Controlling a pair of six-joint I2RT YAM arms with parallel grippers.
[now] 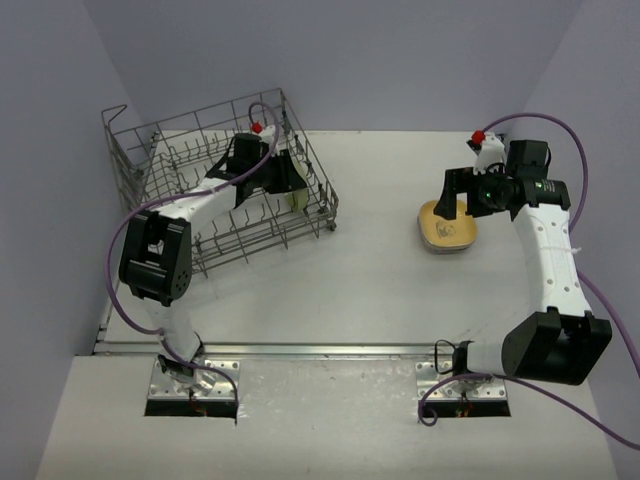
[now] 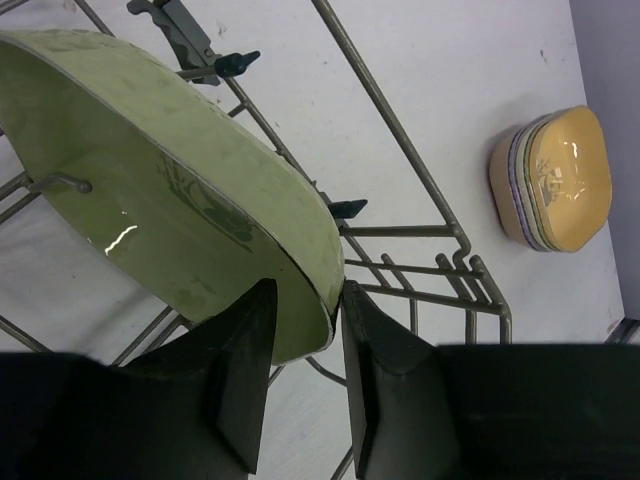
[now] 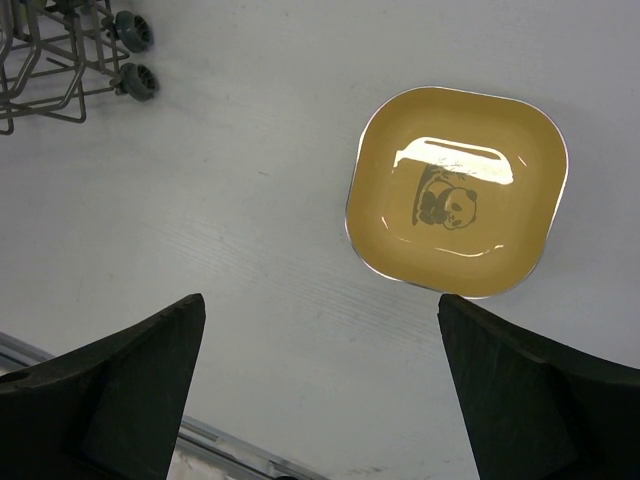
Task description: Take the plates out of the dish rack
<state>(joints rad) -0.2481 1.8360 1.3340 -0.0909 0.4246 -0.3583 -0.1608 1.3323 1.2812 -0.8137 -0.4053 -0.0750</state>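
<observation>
The grey wire dish rack [image 1: 160,160] stands at the far left. My left gripper [image 1: 283,182] reaches into its right end. In the left wrist view its jaws [image 2: 305,315] are closing on the lower rim of a pale green plate [image 2: 170,190], which stands on edge among the tines; this plate also shows in the top view [image 1: 296,201]. A stack of several plates [image 1: 447,230], a tan one with a panda print on top [image 3: 458,205], lies on the table at the right. My right gripper [image 3: 320,305] hovers open and empty just above and beside the stack.
The rack's right wall wires [image 2: 400,140] run between the green plate and the stack [image 2: 550,180]. The rack's small wheels [image 3: 135,55] sit at its near right corner. A metal strip [image 1: 300,350] edges the table near the arm bases.
</observation>
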